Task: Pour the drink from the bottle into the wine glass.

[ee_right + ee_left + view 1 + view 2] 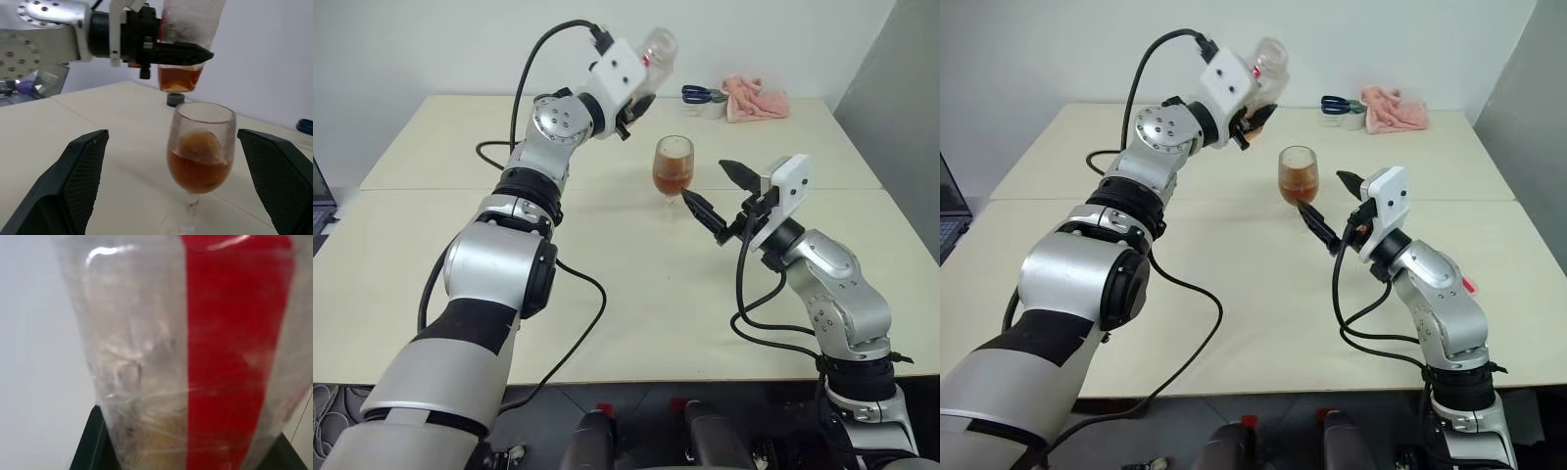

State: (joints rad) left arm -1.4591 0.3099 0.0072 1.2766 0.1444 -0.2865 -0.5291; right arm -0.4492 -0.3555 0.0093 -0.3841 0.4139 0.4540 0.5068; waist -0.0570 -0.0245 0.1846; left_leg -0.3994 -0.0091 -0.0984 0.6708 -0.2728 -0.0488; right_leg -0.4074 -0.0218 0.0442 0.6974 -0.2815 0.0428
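**Pour nearly done, glass half full**

Left claw [1255,116] clamped on the bottle [1269,61], raised beside the wine glass [1299,175] on the bench [1234,294]. Right claw [710,191] gaping just right of the glass. Thin, crushable plastic: grip mid-body. Glass fragile, tippy.

left gripper [636,103]: raised above the table [607,323], clamped on the bottle [656,51] | bottle: tilted, up and left of the wine glass, apart from it | wine glass [673,166]: upright on table, drink [672,177] in lower bowl (amber) | right gripper [717,192]: fingers spread, just right of the glass | far edge: pink cloth [756,98], blue scissors [703,94]
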